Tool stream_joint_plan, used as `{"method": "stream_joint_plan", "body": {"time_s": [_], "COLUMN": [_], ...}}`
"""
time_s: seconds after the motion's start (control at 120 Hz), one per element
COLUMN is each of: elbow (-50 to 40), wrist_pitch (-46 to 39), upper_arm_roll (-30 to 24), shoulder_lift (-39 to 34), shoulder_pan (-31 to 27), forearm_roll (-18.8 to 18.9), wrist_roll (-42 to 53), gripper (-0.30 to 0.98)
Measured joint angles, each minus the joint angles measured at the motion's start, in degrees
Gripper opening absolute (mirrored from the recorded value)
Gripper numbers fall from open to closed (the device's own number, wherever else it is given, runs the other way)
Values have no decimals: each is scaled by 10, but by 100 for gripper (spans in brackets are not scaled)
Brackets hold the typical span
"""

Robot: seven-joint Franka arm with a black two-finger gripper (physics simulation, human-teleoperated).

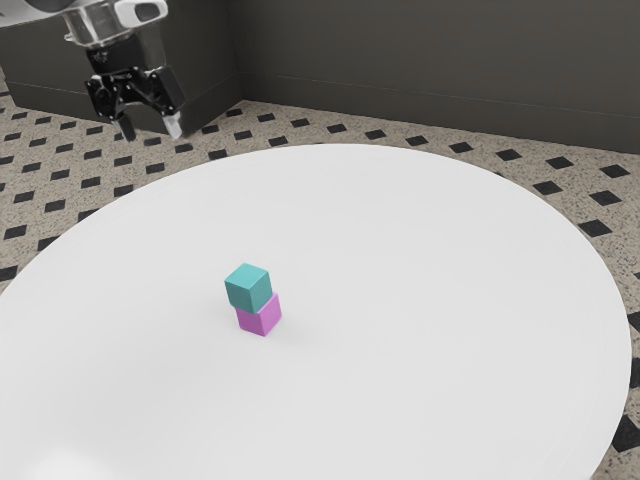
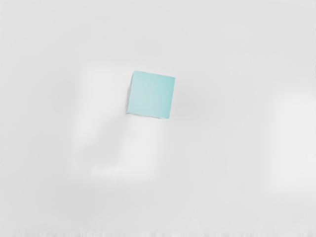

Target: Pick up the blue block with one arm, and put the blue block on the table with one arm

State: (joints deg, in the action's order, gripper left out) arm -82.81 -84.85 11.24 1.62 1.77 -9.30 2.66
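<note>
Exterior view, left to right: an arm (image 1: 40, 8) reaches in from the upper left, its gripper (image 1: 150, 131) open and empty, fingers (image 1: 173, 126) spread and pointing down, well apart from the blocks. The blue block (image 1: 249, 287) sits atop a pink block (image 1: 260, 316) on the white table (image 1: 450, 300). It looks light and stiff, unlikely to break, though its smooth faces could prove slippery. The likely hold is across two opposite sides at mid-height (a lower grip might drag the pink block along). The wrist view looks down on the blue block, turned slightly off square; a small twist of the hand may be needed before a straight descent.
</note>
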Motion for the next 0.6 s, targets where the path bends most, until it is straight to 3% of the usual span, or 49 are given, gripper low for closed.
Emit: {"method": "stream_joint_plan", "body": {"time_s": [0.117,0.25,0.333,0.483,0.6], "elbow": [-48,-56,-57,-164,-196], "wrist_pitch": [3,-16,-36,-116,-177], "upper_arm_roll": [-8,-33,-58,-71,-75], "shoulder_lift": [-39,29,73,62,69], "shoulder_pan": [-7,-31,-8,16,13], "forearm_roll": [12,24,41,50,51], "wrist_roll": [-1,-11,-23,-40,-50], "gripper": [69,69,69,68,68]}}
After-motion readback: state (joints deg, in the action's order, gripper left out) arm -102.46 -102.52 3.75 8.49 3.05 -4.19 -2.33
